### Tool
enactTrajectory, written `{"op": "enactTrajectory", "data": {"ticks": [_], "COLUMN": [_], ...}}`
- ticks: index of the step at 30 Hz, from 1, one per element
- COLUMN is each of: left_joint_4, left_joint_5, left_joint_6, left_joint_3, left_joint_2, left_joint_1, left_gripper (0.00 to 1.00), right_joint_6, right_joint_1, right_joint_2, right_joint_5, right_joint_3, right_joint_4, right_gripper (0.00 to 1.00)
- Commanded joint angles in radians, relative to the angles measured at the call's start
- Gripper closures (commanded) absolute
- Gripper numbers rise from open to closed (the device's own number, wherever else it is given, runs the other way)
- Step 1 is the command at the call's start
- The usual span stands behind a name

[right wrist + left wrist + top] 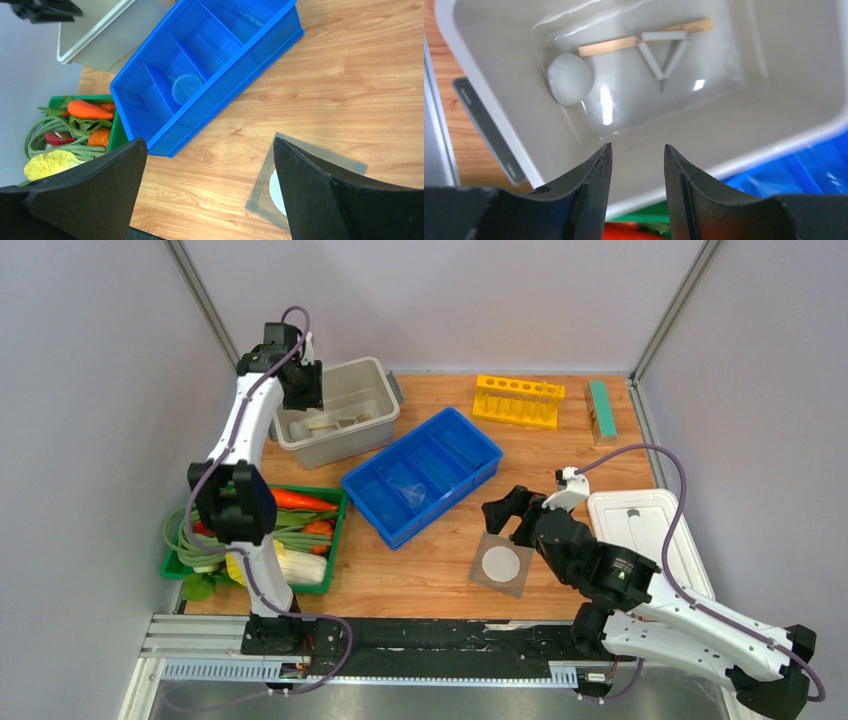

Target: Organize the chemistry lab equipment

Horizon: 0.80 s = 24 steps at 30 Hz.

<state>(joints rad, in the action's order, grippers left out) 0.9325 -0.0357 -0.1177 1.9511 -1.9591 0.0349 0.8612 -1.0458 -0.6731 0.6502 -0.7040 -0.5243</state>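
Note:
The grey square mesh with a white disc (501, 564) lies on the table near the front; it also shows in the right wrist view (265, 195), partly behind my right finger. My right gripper (510, 515) hovers open and empty just behind the mesh. A clear funnel (185, 88) sits in the blue divided tray (421, 473). My left gripper (305, 390) is open and empty above the grey bin (335, 410). In the bin lie a white triangle (664, 52), a wooden stick (604, 46) and a white ball (570, 78).
A green crate of vegetables (283, 530) stands at the front left. A yellow test-tube rack (518, 400) and a green block (602, 408) stand at the back. A white rectangular lid (640, 530) lies at the right.

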Motion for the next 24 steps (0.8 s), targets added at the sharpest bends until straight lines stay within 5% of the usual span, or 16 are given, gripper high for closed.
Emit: {"op": "enactTrajectory", "data": {"ticks": [1, 14, 24], "left_joint_4": [-0.101, -0.27, -0.395], "left_joint_5": [-0.128, -0.285, -0.283], "left_joint_6": [-0.042, -0.141, -0.273], "left_joint_3": [-0.196, -0.745, -1.06], "left_joint_2": [0.309, 0.853, 1.043], "left_joint_1": [0.014, 0.325, 0.56], "left_gripper": [0.5, 0.5, 0.52], "right_joint_6": [0.067, 0.234, 0.36], "right_joint_1": [0.001, 0.01, 0.05], "right_joint_2": [0.023, 0.072, -0.046], "right_joint_5": [-0.011, -0.04, -0.104], "right_joint_3": [-0.003, 0.112, 0.216], "right_joint_4": [-0.057, -0.224, -0.204], "right_gripper": [0.0, 0.0, 0.0]}}
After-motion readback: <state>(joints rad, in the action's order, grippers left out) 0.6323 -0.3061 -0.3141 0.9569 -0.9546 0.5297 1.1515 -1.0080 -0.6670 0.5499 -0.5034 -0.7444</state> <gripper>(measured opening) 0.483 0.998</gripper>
